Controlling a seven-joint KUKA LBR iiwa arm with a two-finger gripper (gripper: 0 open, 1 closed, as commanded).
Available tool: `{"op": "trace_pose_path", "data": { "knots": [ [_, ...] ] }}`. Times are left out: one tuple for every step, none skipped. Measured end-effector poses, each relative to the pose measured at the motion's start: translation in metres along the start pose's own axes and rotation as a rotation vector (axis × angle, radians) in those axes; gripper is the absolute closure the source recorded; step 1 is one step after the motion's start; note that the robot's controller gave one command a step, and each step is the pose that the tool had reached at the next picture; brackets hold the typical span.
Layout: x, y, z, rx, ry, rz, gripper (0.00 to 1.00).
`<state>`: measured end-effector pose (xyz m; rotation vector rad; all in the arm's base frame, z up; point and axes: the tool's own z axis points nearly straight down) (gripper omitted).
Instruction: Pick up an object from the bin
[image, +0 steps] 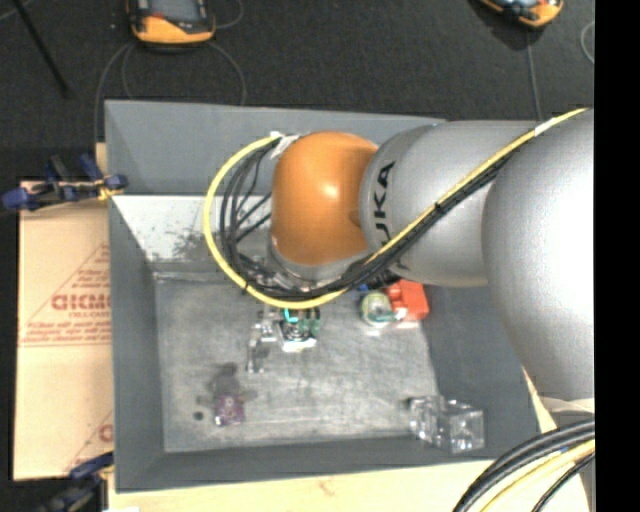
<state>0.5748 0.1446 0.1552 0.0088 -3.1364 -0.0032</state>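
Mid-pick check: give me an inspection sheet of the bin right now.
Surface: grey bin floor, scuffed, dark specks upper left.
Job's things: small purple piece lower left; clear plastic piece lower right; orange block beside a white-green round thing, upper right.
Clutter: nothing seen.
Grippers: gripper over the floor's middle, left of the orange block.
Cables: yellow and black cables loop round the orange wrist cover.
Surroundings: orange-black device beyond the bin.

You'll see a fat, rounded silver-grey arm (500, 200) with black KUKA lettering (385, 205) near the wrist, which a glossy orange cover (315, 195) domes. A yellow cable (208, 215) and black cables (237, 200) loop beside it. The gripper (287, 333) is small, pale metal with teal
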Motion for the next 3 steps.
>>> {"op": "trace_pose_path", "data": {
  "knots": [
    [-0.008, -0.098, 0.077, 0.005, -0.007, -0.058, 0.0],
    [-0.01, -0.092, 0.073, 0.0, -0.012, -0.062, 1.0],
    [-0.033, -0.095, -0.069, 0.005, -0.018, -0.099, 1.0]
  ]
}}
